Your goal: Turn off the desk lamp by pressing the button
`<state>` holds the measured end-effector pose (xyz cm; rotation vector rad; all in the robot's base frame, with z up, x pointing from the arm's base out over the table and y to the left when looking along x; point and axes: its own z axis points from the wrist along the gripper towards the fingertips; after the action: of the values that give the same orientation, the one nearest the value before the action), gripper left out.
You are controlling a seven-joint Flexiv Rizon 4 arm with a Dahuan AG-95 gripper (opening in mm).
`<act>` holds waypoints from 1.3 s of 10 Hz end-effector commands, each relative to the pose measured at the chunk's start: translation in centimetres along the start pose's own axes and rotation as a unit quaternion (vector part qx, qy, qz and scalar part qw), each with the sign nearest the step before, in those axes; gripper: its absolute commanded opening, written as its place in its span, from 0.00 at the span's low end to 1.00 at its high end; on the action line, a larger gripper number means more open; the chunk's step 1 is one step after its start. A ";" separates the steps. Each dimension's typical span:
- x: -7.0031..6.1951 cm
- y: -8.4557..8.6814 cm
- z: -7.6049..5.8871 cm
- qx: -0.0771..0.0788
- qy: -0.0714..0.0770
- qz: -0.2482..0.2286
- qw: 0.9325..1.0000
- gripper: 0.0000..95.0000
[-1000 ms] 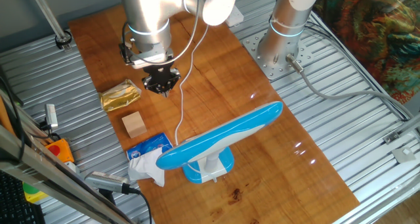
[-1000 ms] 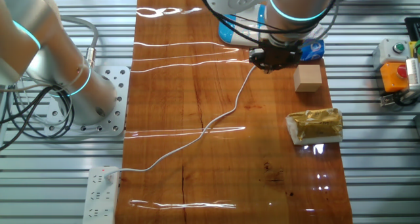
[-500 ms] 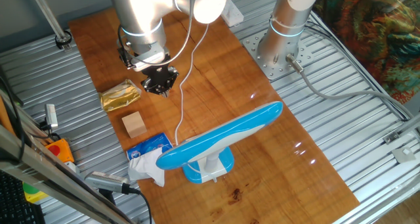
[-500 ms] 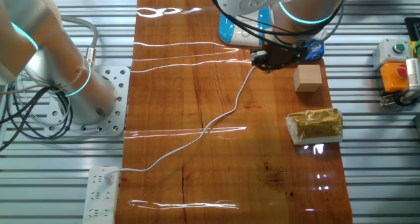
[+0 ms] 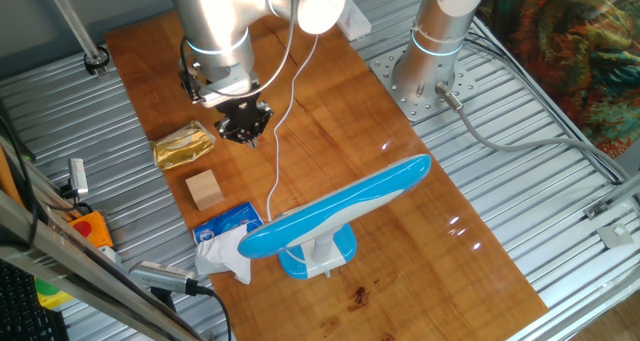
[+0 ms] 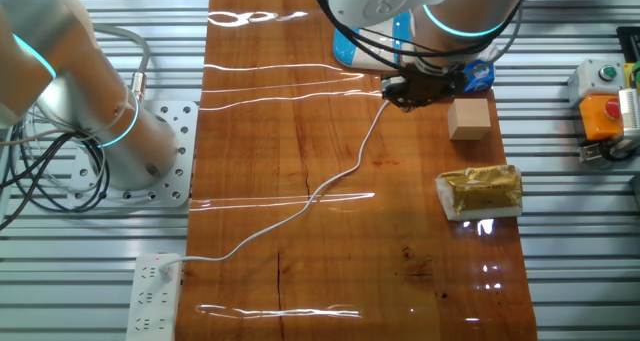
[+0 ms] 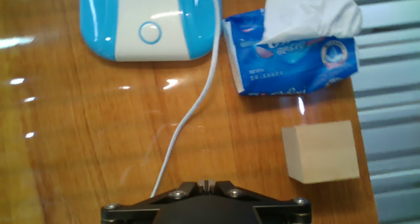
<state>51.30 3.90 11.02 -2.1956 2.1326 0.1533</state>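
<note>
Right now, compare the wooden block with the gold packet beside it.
The wooden block is a pale, plain cube with sharp edges; the gold packet is a shiny, crinkled, flattish wrapper. In both fixed views the gold packet covers more of the table than the wooden block. The wooden block lies nearer the desk lamp. Both rest on the wooden table, apart from each other.

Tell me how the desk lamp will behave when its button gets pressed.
The desk lamp probably stays put: its round base sits flat on the wood. The long head overhangs the narrow stem, so a sideways shove might rock it. The thin cord looks floppy and should give little resistance.
</note>
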 end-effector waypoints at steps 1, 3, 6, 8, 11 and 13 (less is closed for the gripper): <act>0.0 0.2 0.1 -0.004 -0.005 0.007 1.000 0.00; -0.2 1.1 1.3 -0.007 -0.014 0.011 1.000 0.00; -2.0 3.1 4.0 -0.008 -0.028 0.029 0.999 0.00; -6.1 3.7 4.5 -0.007 -0.025 0.044 0.999 0.00; -11.3 4.0 5.6 -0.004 -0.021 0.057 0.998 0.00; -14.3 4.2 6.1 -0.003 -0.015 0.065 0.998 0.00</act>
<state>46.48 19.10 6.68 -2.0462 2.2650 0.2024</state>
